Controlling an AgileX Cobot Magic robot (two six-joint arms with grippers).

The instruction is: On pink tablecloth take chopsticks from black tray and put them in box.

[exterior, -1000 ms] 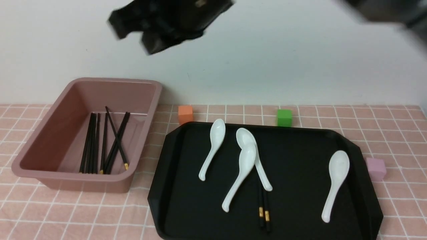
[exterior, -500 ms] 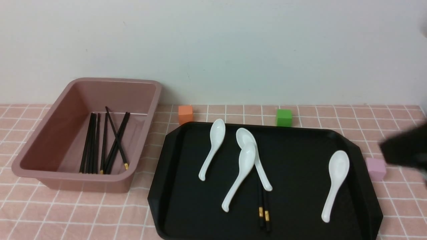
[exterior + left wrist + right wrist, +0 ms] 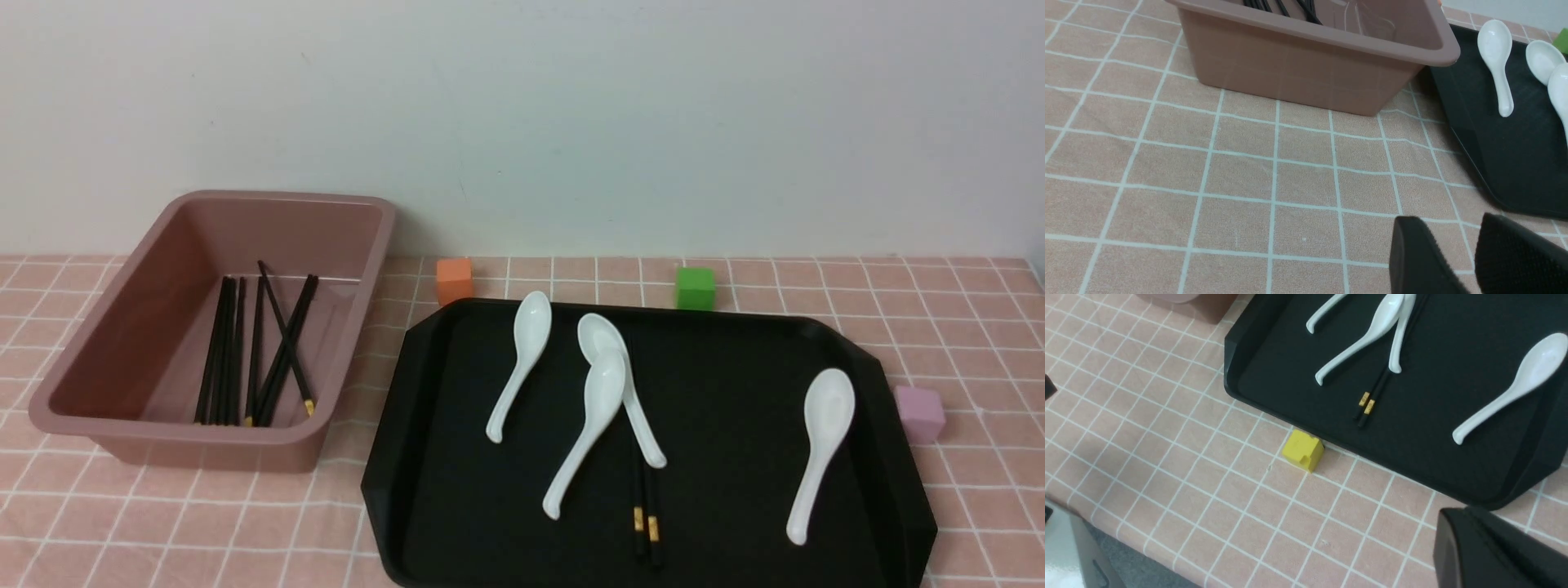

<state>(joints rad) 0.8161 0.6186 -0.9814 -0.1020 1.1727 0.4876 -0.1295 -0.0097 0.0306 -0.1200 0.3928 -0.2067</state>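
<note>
Chopsticks (image 3: 645, 510) toward the desk's (image 3: 204, 523) near edge, tips under spoons (image 3: 602, 384) — pinch the gold-banded ends. Left tool (image 3: 1453, 232) released, empty; right tool (image 3: 1486, 547) — cannot tell.

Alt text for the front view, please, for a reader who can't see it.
A black tray on a pink tablecloth holds four white spoons and one pair of chopsticks partly under the spoons. Left of it, a dusty-pink box holds several more; an orange cube, green cube and pink cube sit by the tray.

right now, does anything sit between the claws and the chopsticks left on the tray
Yes: one white spoon lies handle-down across the chopsticks on the black tray; only their gold-banded ends are clear.
</note>
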